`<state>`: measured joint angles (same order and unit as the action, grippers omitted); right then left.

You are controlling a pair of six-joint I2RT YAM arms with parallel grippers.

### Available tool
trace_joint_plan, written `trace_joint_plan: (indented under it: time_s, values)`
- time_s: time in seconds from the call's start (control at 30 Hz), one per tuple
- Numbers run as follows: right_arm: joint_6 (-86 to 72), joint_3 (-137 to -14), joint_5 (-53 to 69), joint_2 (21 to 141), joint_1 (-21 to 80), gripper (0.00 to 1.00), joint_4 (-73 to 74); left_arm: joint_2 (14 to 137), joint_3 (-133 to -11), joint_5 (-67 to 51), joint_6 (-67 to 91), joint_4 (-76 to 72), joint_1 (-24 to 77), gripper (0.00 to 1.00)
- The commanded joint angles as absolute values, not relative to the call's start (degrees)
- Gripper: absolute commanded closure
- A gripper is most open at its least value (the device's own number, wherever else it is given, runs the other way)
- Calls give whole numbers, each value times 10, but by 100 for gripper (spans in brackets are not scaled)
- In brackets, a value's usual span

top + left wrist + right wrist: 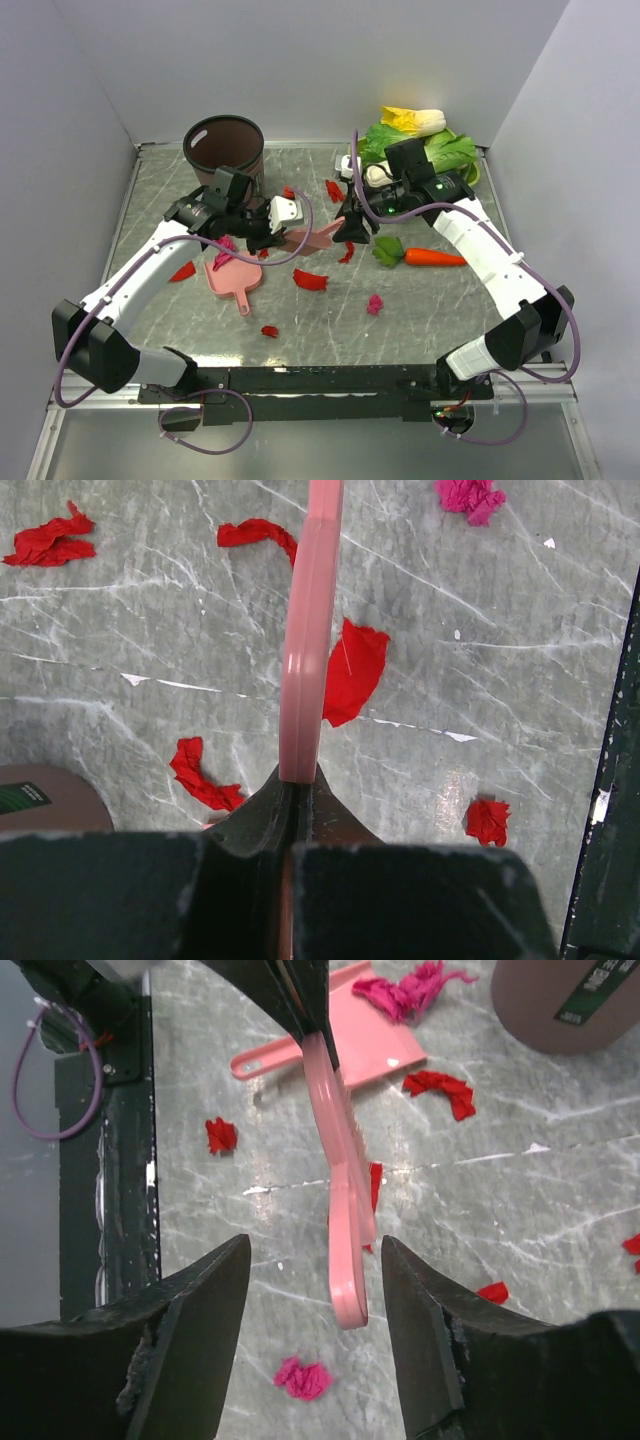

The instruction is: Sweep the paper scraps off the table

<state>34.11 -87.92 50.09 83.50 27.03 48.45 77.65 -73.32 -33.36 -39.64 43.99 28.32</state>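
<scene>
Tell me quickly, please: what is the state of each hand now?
Left hand: closed, holding the pink tool.
Right hand: open, around the tool's free end, not gripping it.

No legible text is appearing in any view. A dark green label [588,996] is showing on the side wall of the brown bucket [530,1010]. White print is running across this label, but its characters are appearing too small and blurred to read.
</scene>
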Motion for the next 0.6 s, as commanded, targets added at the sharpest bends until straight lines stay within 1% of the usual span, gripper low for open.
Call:
trace_joint_plan:
  time_s: [0.0, 0.57]
  values:
    - [361, -877, 497, 844, 273, 41, 470, 759, -744, -359, -405, 427, 285, 99]
    - [363, -892, 509, 862, 287, 55, 471, 764, -741, -359, -405, 437, 285, 99]
